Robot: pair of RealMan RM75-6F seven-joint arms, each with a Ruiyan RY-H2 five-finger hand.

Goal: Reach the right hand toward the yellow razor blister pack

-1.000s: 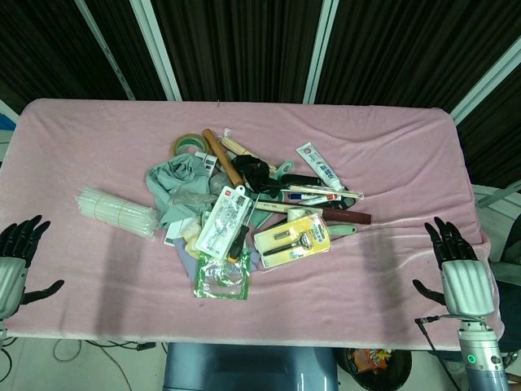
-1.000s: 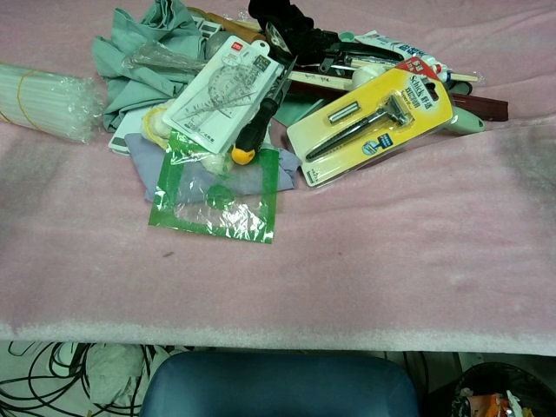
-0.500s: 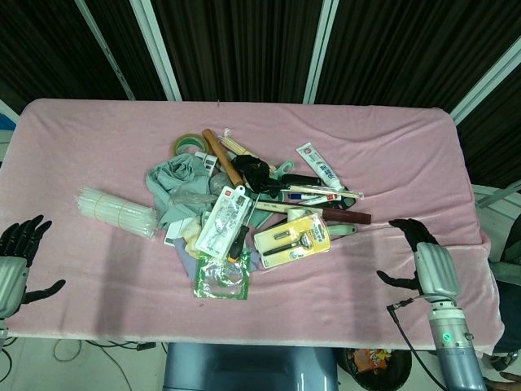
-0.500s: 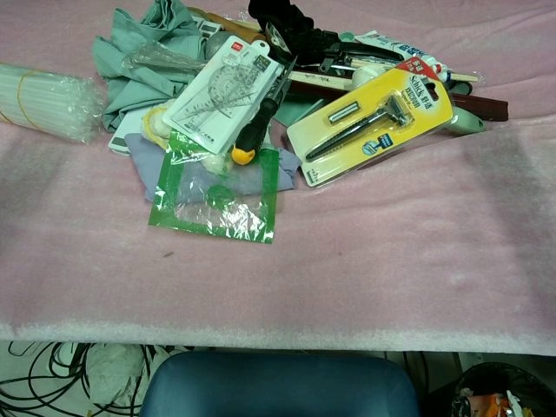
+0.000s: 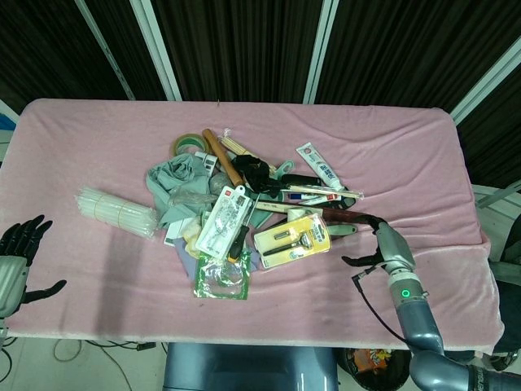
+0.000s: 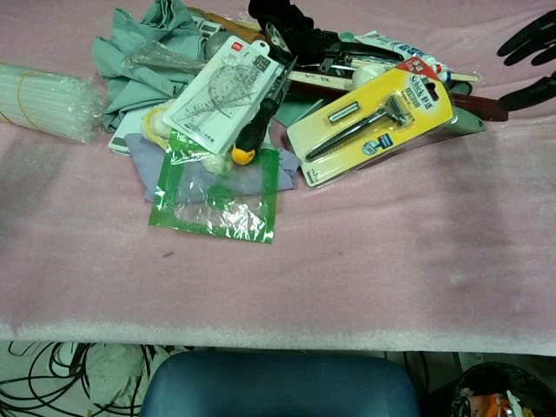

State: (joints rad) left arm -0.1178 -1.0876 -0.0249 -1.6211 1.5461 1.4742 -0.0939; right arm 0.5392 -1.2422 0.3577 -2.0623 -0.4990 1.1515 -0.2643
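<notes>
Print on yellow razor blister pack too blurred; nothing legible.

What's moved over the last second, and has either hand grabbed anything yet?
The right hand has swung in from the table's right edge toward the pile, fingers apart, and now shows at the chest view's top right. It sits just right of the yellow razor blister pack, holding nothing. The left hand stays at the left edge, open. The pack and the rest of the pile have not shifted.
</notes>
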